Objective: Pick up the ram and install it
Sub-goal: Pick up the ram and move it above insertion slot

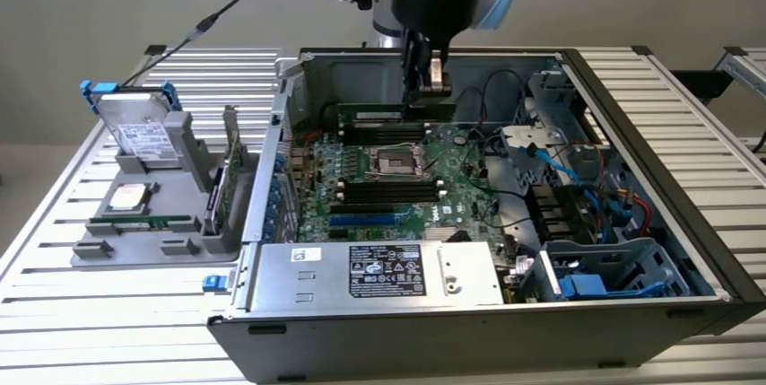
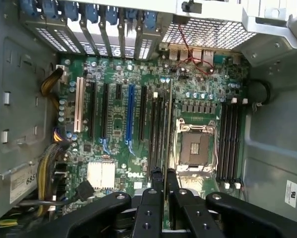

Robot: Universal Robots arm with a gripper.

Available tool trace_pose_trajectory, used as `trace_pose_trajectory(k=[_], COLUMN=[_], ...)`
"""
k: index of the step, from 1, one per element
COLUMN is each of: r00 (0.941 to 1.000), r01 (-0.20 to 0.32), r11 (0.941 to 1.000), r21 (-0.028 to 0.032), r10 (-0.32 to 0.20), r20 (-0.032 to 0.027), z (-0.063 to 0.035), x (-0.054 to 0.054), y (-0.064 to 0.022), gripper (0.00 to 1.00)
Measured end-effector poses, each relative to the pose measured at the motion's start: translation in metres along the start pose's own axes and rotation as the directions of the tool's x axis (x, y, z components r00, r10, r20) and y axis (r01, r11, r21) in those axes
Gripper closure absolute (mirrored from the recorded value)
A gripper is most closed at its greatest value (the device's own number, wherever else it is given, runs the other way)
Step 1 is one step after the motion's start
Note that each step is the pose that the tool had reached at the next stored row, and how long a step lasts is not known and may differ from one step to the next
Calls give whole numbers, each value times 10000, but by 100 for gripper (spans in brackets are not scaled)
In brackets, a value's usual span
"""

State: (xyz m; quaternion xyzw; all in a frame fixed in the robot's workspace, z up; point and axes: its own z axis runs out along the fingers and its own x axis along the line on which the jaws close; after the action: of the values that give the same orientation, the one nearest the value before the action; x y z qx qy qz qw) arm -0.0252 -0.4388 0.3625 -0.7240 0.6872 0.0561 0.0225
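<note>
Gripping the ram (image 1: 380, 116) in the narrowed claw (image 1: 426, 89), you align its lower edge squarely, level, over the slots (image 1: 386, 138).

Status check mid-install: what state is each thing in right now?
Long thin green circuit-board ram stick: gripped, on edge, high over the green motherboard.
Black two-finger gripper: shut on the ram stick.
Dark metal computer case: on its side, open.
Square metal processor socket: uncovered, no cooler.
Black memory slots beside the socket: empty.
Silver hard drive: propped upright in the grey holder.

Black gripper (image 2: 163, 173) — matte (screw-studded)
</note>
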Motion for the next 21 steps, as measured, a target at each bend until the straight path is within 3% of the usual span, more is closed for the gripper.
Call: trace_pose_trajectory(k=[7, 13, 21], r00=[10000, 10000, 9998], r01=[-1, -4, -202], r11=[10000, 10000, 9998], r21=[-3, -7, 14], r10=[1, 4, 202], r20=[-8, -69, -75], z=[98, 165, 171], x=[-251, -473, -503], y=[-58, -72, -64], gripper=[87, 87, 87])
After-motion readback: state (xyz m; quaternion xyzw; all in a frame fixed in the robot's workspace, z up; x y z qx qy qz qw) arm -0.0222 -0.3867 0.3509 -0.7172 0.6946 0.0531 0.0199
